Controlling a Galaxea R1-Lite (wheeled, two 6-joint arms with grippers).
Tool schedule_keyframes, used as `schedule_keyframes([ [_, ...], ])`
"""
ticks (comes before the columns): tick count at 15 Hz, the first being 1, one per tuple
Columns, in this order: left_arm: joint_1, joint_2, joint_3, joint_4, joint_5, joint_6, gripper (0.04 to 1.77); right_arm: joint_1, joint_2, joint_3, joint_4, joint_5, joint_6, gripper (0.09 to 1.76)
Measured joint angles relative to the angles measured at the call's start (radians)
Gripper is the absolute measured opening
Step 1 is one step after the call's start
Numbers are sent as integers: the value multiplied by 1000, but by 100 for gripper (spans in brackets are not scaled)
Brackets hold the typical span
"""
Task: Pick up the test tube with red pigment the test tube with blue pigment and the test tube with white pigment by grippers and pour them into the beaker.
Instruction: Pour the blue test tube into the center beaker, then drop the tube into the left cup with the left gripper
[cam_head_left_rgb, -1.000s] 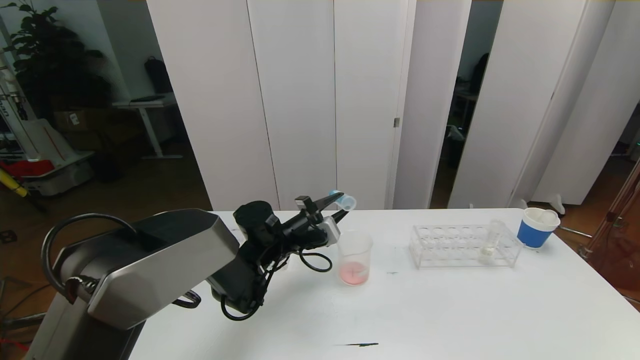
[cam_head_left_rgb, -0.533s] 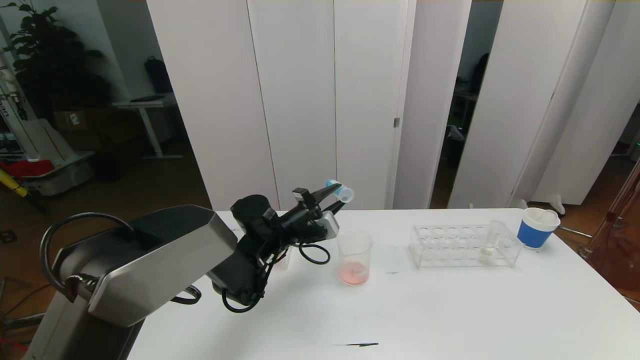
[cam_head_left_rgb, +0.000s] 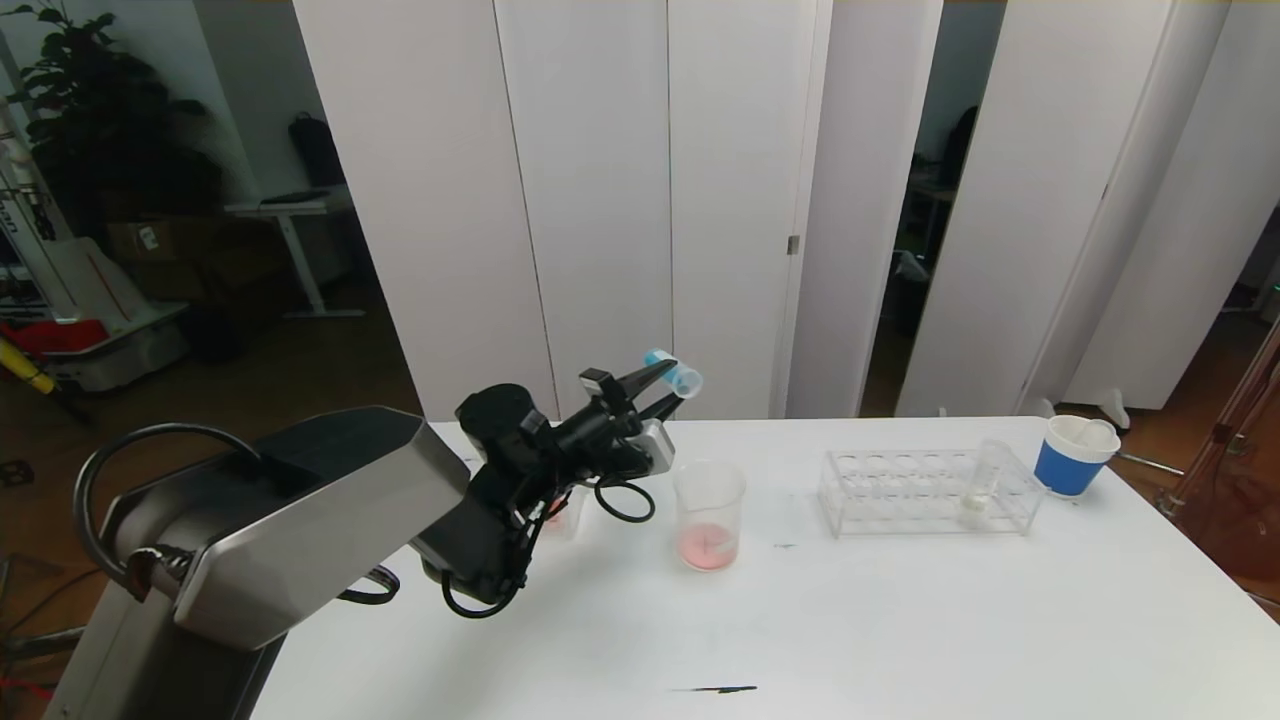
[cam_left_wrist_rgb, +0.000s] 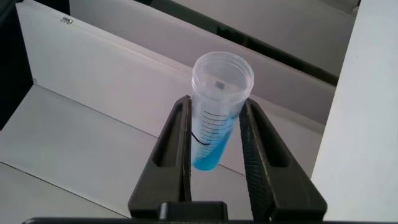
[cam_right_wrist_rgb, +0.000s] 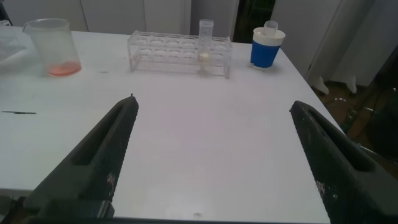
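My left gripper (cam_head_left_rgb: 668, 388) is shut on the test tube with blue pigment (cam_head_left_rgb: 674, 372), held tilted above and to the left of the beaker's rim. In the left wrist view the tube (cam_left_wrist_rgb: 214, 118) sits between the fingers of the left gripper (cam_left_wrist_rgb: 216, 102), with blue pigment in its lower end. The beaker (cam_head_left_rgb: 708, 515) stands on the table with pink liquid at its bottom. The test tube with white pigment (cam_head_left_rgb: 985, 482) stands in a clear rack (cam_head_left_rgb: 900, 492). My right gripper (cam_right_wrist_rgb: 214, 102) is open over bare table. The test tube with red pigment is out of view.
A blue-banded paper cup (cam_head_left_rgb: 1075, 455) stands right of the rack. A small clear container (cam_head_left_rgb: 560, 515) is partly hidden behind my left wrist. A dark streak (cam_head_left_rgb: 715, 689) marks the white table (cam_head_left_rgb: 900, 620) near the front. The right wrist view shows the beaker (cam_right_wrist_rgb: 53, 46), rack (cam_right_wrist_rgb: 180, 53) and cup (cam_right_wrist_rgb: 266, 48) far off.
My left gripper has lifted the blue tube up and slightly left, away from the beaker's rim. The right gripper has stayed open.
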Motion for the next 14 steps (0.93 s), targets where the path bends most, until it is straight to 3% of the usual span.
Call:
schedule_keyframes([
  [14,11,-18,-4,0,0,67,57,0,0,0,0,0,0,175],
])
